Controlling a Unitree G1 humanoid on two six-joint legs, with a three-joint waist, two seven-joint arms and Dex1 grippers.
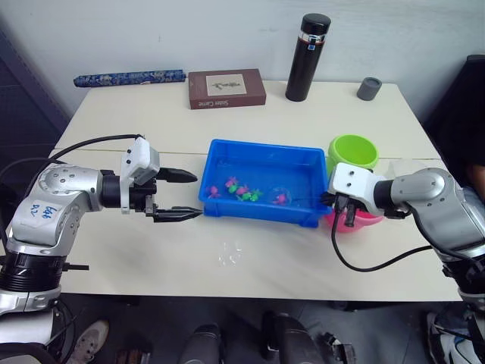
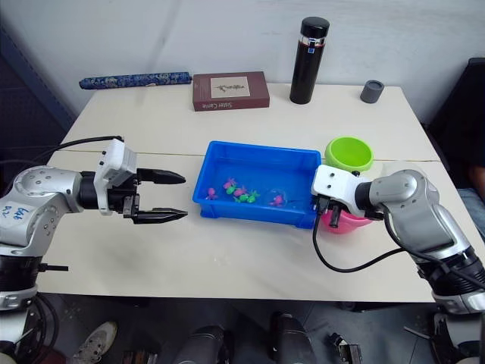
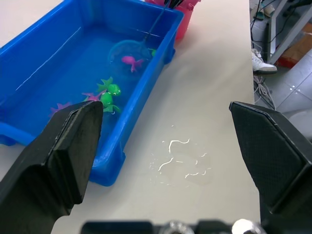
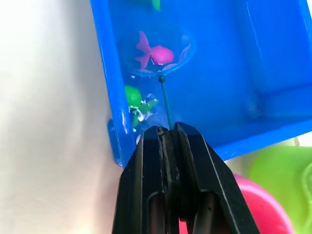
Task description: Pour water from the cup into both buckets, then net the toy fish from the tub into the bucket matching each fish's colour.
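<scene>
Shallow rectangular bright blue plastic tub [image 1: 261, 163] sits mid-bench, holding water. Tiny pink and green plastic toy fish [image 1: 244, 190] lie clustered near its front wall. Small round net [image 4: 158, 52] with light-blue rim and thin black stick is dipped in the tub, one pink fish inside the hoop. Lime green round pail [image 1: 353, 152] stands just beside the tub's right end; pink pail [image 2: 345, 221] stands in front of it.

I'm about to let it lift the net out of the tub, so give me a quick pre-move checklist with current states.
1. Right gripper shut on the net handle: ok.
2. Pink fish inside the hoop: ok.
3. Green fish outside the hoop: ok.
4. Pink bucket close beside the tub: ok.
5. Left gripper open, outside the tub: ok.
6. Water in the pink bucket: cannot tell.
</scene>
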